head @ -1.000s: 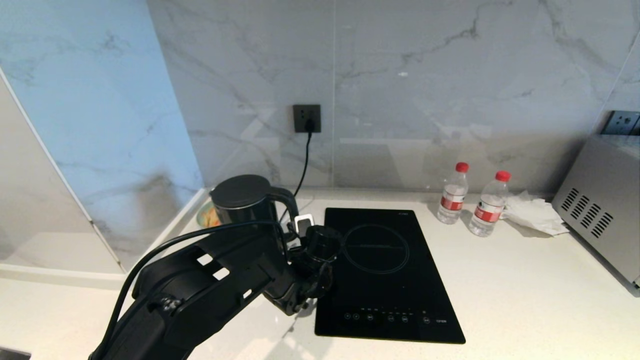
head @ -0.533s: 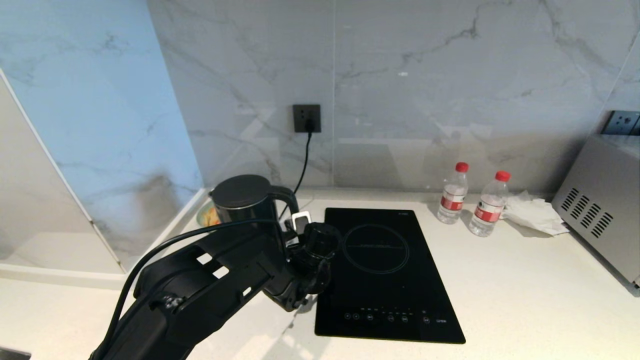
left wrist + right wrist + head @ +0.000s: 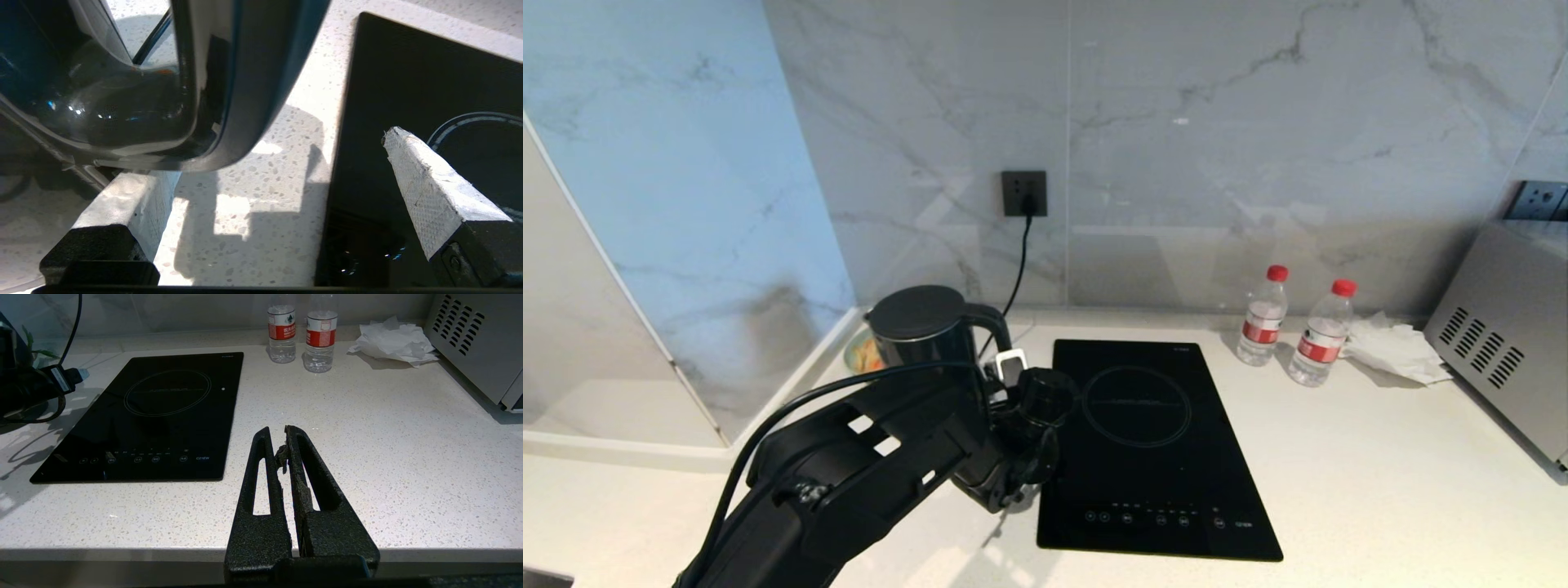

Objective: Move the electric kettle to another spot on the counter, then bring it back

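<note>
The glossy black electric kettle (image 3: 920, 328) stands at the back left of the white speckled counter (image 3: 1339, 465), its loop handle (image 3: 996, 327) turned toward the hob. My left gripper (image 3: 1006, 372) is right beside that handle and open. In the left wrist view the handle (image 3: 249, 94) looms at the mouth of the left gripper (image 3: 278, 159), covering the tip of one white-padded finger (image 3: 130, 200), while the other finger (image 3: 425, 183) hangs over the hob. Nothing is gripped. My right gripper (image 3: 278, 430) is shut and empty above the counter's front edge.
A black glass hob (image 3: 1156, 445) is set into the counter right of the kettle. Two red-capped water bottles (image 3: 1262, 317) and crumpled tissue (image 3: 1392, 349) lie at the back right beside a grey metal appliance (image 3: 1503, 335). A cord runs down from the wall socket (image 3: 1023, 193).
My left gripper has edged slightly to the left, closer to the kettle's handle. The kettle has stayed put.
</note>
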You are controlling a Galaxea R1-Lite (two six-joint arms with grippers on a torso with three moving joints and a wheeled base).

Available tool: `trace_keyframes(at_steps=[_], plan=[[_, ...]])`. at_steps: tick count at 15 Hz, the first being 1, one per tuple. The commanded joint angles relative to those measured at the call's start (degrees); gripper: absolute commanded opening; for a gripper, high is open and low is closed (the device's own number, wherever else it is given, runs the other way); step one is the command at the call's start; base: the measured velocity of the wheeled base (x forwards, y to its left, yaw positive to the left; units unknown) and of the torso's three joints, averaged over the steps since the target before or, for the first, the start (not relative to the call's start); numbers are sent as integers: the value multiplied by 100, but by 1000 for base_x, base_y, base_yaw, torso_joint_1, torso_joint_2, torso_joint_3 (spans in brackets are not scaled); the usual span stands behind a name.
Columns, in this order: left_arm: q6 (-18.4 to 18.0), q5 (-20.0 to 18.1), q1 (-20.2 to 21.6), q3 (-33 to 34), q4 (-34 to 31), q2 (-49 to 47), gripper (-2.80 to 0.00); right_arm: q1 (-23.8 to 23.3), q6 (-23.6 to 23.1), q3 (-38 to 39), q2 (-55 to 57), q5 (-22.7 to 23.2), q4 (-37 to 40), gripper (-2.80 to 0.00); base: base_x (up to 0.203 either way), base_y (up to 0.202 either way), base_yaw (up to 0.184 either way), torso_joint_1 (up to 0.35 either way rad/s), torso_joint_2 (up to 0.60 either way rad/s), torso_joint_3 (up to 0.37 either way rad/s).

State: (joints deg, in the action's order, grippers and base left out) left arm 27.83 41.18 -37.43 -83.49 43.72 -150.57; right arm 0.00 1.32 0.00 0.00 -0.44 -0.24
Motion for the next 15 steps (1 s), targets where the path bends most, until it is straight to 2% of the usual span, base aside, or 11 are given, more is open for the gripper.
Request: trace_keyframes(at_steps=[1,5,13,15], plan=[[12,32,-2,9,23,-34,0,0,0,0,0,0,-2,-280,0,0,0,0,0,0],[-85,161,-2,79,31,-52,0,0,0,0,0,0,-2,-280,0,0,0,0,0,0],[-77,96,-65,62,20,13,0,0,0,0,0,0,-2,-280,0,0,0,0,0,0],[-86,78,-136,230,146,83,0,0,0,0,0,0,-2,-280,0,0,0,0,0,0]])
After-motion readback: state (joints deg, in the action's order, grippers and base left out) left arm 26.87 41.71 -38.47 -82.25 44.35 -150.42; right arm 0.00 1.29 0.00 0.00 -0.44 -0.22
